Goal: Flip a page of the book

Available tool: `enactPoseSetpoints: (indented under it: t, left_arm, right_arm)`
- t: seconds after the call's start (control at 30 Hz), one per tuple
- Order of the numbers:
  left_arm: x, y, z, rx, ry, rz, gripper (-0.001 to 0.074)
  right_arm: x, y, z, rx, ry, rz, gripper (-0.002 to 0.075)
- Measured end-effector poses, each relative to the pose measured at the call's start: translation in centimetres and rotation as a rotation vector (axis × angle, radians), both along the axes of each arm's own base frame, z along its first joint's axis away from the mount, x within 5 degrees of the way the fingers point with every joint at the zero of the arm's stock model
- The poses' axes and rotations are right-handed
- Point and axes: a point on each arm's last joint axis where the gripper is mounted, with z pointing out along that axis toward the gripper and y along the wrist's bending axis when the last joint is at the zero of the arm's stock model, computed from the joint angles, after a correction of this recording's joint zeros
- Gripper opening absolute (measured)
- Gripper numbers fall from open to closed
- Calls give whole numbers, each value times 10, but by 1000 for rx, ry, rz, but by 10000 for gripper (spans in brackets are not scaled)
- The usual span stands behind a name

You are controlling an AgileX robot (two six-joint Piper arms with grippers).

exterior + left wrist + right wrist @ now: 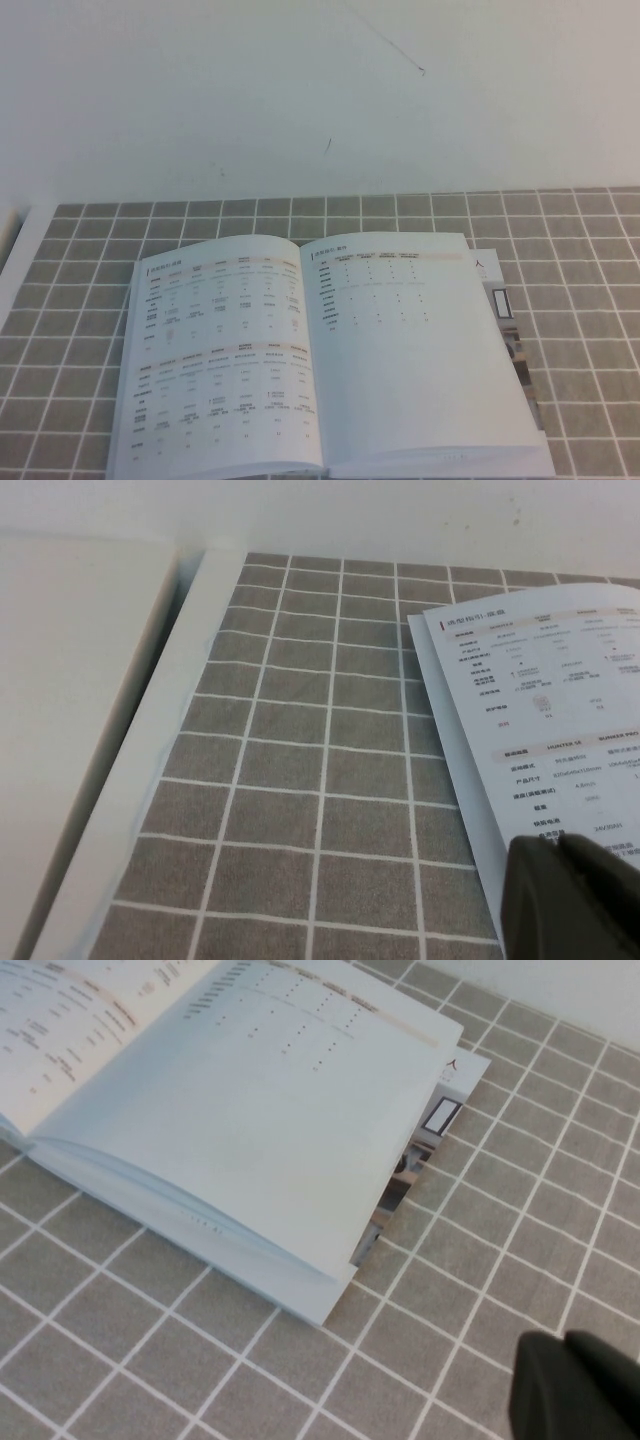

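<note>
The book (pixel 320 350) lies open and flat on the grey checked cloth (pixel 80 300), showing two white sheets of small tables and text. The pages are in view. In the left wrist view my left gripper (pixel 560 852) is shut and empty, its dark fingertips well above the near outer corner of the book's left sheet (pixel 540 710). In the right wrist view my right gripper (pixel 562 1345) is shut and empty above bare cloth, off the book's (pixel 230 1110) near right corner. Neither gripper shows in the high view.
A printed sheet with dark photos (pixel 510 340) sticks out from under the book's right edge (pixel 415 1150). The cloth ends at a white table strip (pixel 130 780) on the left. A white wall (pixel 320 90) rises behind.
</note>
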Motion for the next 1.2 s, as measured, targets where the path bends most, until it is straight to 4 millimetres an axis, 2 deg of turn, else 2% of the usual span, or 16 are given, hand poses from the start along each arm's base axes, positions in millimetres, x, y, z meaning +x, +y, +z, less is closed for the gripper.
enactPoseSetpoints:
  t: [0.87, 1.2]
  left_arm:
    - [-1, -3, 0, 78, 0, -87, -4]
    - [-1, -5, 0, 50, 1, -135, -4]
  right_arm:
    - [-1, 0, -2, -6, 21, 0, -1]
    - [-1, 0, -2, -6, 21, 0, -1]
